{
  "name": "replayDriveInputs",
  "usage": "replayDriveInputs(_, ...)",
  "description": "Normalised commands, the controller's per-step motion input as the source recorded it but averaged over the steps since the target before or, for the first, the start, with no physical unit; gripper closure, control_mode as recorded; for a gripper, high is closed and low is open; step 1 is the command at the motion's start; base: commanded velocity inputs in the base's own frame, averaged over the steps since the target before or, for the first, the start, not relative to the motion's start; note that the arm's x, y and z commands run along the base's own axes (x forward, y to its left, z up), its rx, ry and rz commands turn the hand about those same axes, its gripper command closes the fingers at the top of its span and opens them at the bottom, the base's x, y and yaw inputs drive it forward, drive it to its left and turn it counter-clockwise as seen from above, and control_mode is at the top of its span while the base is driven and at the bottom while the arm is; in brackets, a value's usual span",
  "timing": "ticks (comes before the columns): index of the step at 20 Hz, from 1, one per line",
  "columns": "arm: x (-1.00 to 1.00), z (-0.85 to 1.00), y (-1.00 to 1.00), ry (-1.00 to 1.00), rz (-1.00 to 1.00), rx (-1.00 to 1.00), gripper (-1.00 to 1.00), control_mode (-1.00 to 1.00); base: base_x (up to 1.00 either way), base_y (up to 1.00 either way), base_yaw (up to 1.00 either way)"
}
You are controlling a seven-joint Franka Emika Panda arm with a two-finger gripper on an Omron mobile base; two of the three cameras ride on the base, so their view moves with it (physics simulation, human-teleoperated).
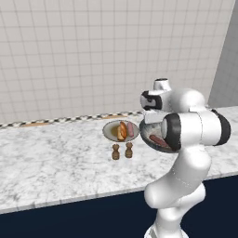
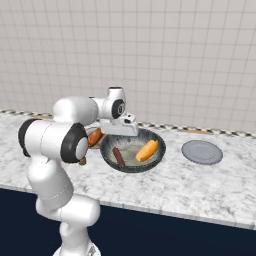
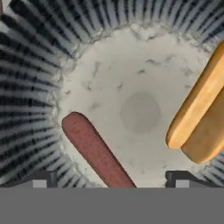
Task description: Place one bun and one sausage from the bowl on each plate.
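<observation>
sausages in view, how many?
2. One sausage lies in the bowl beside a bun; the other sausage is on the left plate. The arm may hide more.

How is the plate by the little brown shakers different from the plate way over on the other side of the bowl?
The plate beside the shakers has a bun and a sausage on it; the far plate has no food on it. The first has a tan-brown centre, while the far one looks plain grey. The first sits close to the bowl; the far one stands apart from it. Both are round, shallow and lie flat on the marble counter.
</observation>
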Motion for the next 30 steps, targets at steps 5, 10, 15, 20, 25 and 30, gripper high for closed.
replayDriveInputs(5, -0.68, -0.29, -0.24, 0.25, 0.16, -0.01, -1.00, -1.00, 0.00, 0.00, 0.00)
replayDriveInputs(10, -0.02, -0.26, 0.10, 0.01, 0.03, 0.14, -1.00, -1.00, 0.00, 0.00, 0.00)
replayDriveInputs(15, 0.14, -0.19, 0.02, -0.08, 0.00, 0.09, -1.00, -1.00, 0.00, 0.00, 0.00)
replayDriveInputs(20, 0.22, -0.33, 0.04, -0.10, 0.00, 0.03, -1.00, -1.00, 0.00, 0.00, 0.00)
replayDriveInputs(25, 0.00, -0.43, 0.07, 0.00, 0.00, 0.00, -1.00, -1.00, 0.00, 0.00, 0.00)
replayDriveInputs(30, 0.00, -0.34, 0.02, -0.03, 0.00, 0.00, 1.00, -1.00, 0.00, 0.00, 0.00)
